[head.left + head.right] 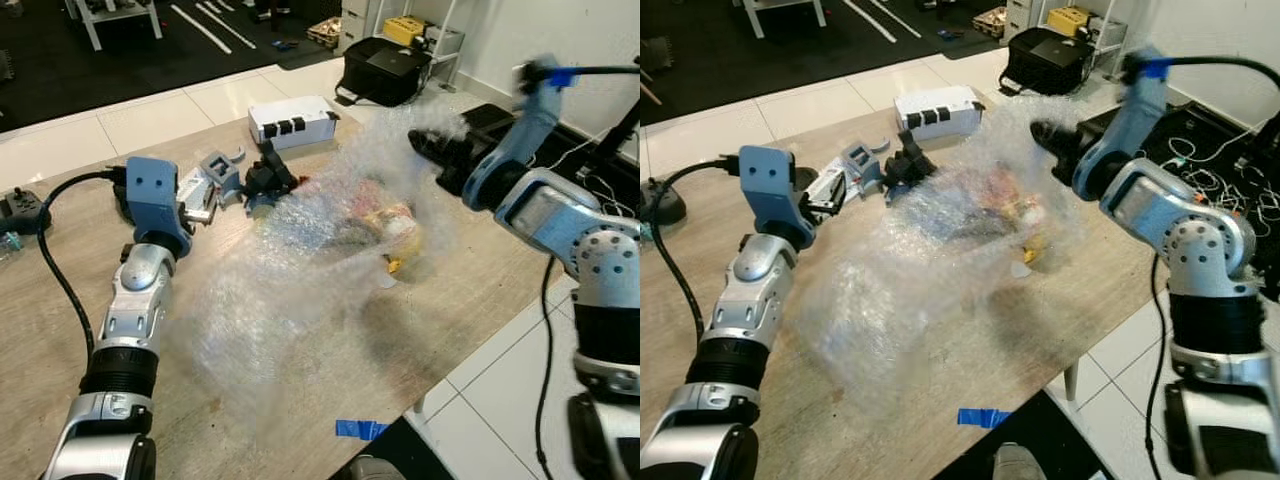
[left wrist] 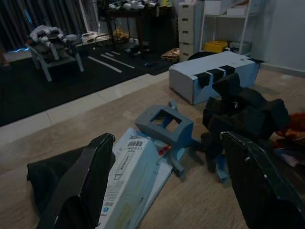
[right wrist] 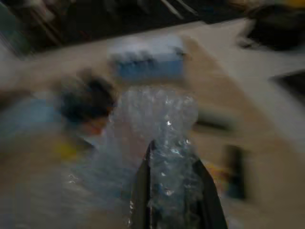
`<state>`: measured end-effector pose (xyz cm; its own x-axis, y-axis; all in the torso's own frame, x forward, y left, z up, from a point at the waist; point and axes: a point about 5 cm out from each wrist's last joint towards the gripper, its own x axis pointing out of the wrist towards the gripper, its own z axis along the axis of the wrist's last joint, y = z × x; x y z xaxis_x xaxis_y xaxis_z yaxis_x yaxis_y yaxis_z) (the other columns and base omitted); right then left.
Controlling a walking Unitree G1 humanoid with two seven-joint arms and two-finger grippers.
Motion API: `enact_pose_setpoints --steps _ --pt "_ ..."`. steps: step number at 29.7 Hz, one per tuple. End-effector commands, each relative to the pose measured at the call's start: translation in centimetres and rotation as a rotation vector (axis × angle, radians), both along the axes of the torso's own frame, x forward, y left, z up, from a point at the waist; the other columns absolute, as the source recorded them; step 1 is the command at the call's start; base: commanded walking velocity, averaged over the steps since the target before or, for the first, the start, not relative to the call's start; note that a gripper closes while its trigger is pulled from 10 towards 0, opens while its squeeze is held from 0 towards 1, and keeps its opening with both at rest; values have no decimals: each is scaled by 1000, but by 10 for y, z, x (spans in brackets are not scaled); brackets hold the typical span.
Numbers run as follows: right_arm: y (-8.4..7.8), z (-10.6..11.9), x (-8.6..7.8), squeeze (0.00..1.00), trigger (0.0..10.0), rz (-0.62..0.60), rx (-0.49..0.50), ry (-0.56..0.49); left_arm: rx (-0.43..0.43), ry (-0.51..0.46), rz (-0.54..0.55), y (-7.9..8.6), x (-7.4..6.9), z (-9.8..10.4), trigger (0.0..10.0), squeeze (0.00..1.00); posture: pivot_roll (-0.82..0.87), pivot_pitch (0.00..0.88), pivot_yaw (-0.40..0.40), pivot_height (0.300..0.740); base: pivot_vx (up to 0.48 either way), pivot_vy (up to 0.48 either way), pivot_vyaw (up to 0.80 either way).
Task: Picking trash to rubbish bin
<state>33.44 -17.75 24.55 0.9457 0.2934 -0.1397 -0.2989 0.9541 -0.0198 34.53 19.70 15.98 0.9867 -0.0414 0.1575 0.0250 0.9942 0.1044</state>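
A large sheet of clear bubble wrap is spread over the wooden table, with its far right corner lifted. My right gripper is shut on that corner, and it hangs above the table's right side. Red and yellow wrappers lie under the wrap. My left gripper stands open low over the table's left part. Between and ahead of its fingers lie a white carton, a blue-grey plastic part and a black object.
A white box with black tape strips sits at the table's far edge. A black game controller lies at the left. Blue tape marks the near edge. A black case and cables are on the floor beyond.
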Motion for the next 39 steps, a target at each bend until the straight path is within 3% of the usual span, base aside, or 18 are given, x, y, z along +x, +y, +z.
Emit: enact_pose_setpoints --steps 1,6,11,13,17,21,24,32,39 --pt "2 -11 1 0 0 -11 -152 -29 18 24 -16 -5 -2 -8 10000 0 -102 14 -14 740 0 0 0" --pt "8 -24 2 0 0 42 -30 -39 29 26 -117 -19 -4 -7 10000 0 -104 13 -15 740 0 0 0" --pt "8 -36 3 0 0 42 -43 -28 64 29 -229 -32 -8 -7 10000 0 -101 14 -15 740 0 0 0" --pt "12 -43 4 0 0 72 -82 -71 89 27 -295 -38 -10 -7 10000 0 -101 14 -15 740 0 0 0" --pt "27 -47 2 0 0 140 -65 -113 96 28 -328 -41 -11 -6 10000 0 -101 15 -14 740 0 0 0" --pt "36 -54 -2 0 0 198 -117 -107 100 29 -349 -42 -13 -6 10000 0 -100 13 -15 740 0 0 0" --pt "60 -66 -15 0 0 367 -202 -121 93 18 -352 -44 -14 -4 10000 0 -100 13 -15 740 0 0 0" --pt "87 -94 -33 0 0 595 -285 -111 91 10 -343 -45 -11 -1 10000 0 -101 0 -14 740 0 0 0" --pt "88 -119 -42 0 0 678 -385 -1 93 9 -358 -49 -13 -1 10000 0 -102 0 -19 740 0 0 0"
